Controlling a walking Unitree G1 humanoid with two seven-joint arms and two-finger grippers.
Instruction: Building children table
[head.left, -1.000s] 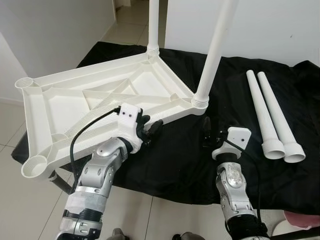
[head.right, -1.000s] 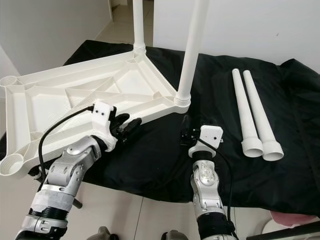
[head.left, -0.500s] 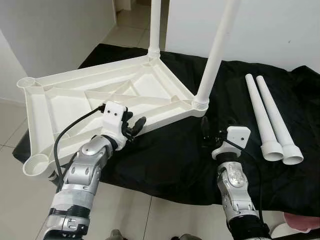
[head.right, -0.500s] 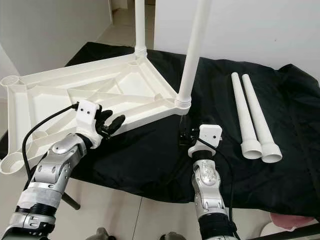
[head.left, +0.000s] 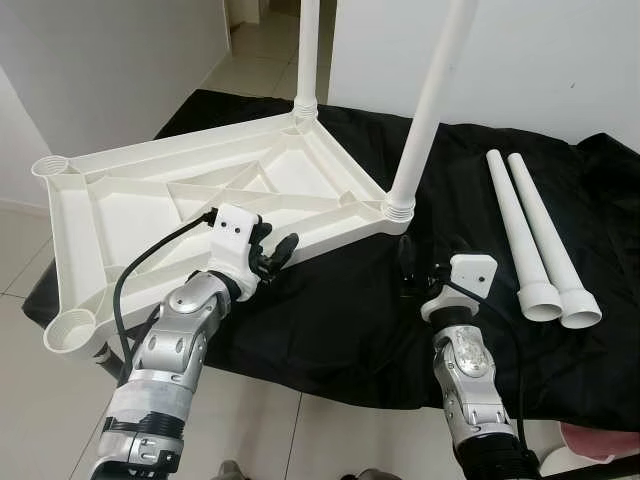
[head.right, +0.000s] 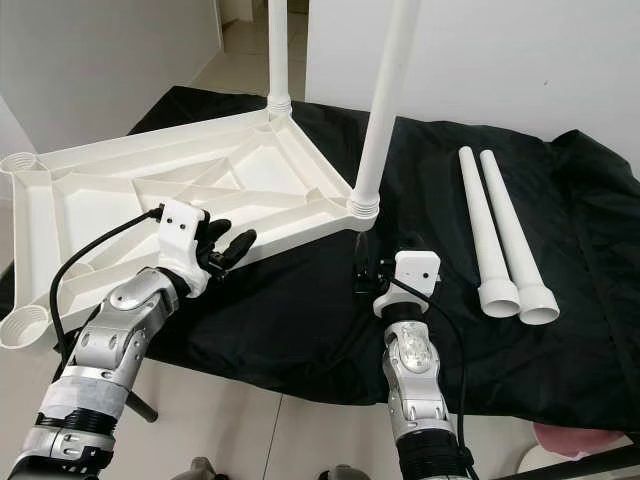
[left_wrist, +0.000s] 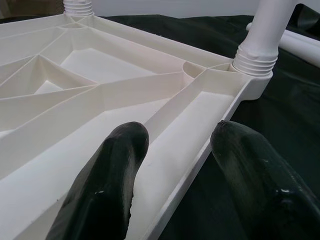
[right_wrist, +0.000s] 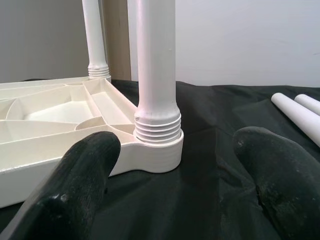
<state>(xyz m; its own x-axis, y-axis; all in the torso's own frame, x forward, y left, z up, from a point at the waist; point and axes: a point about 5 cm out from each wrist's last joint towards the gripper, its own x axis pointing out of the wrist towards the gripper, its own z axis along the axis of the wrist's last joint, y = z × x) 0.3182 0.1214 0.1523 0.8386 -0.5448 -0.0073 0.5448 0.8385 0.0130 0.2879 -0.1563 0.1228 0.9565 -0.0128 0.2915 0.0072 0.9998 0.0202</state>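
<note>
The white plastic table top (head.left: 150, 200) lies upside down on the black cloth. Two white legs stand in its sockets, one at the far corner (head.left: 307, 50) and one at the near right corner (head.left: 430, 100). Two loose legs (head.left: 535, 240) lie side by side on the cloth to the right. My left gripper (head.left: 272, 252) is open, and its fingers (left_wrist: 107, 185) straddle the top's front rim (left_wrist: 195, 170). Open too, my right gripper (head.left: 408, 268) hovers just in front of the near leg's threaded base (right_wrist: 157, 127) without touching it.
The black cloth (head.left: 350, 320) covers a low stand over a tiled floor (head.left: 30, 400). The table top overhangs the cloth on the left, with two empty corner sockets (head.left: 72, 328) there. A pink object (head.left: 600, 440) sits at the lower right. White walls (head.left: 560, 60) stand behind.
My left gripper has slid left along the front rim of the table top. My right gripper has crept slightly towards the near leg's base.
</note>
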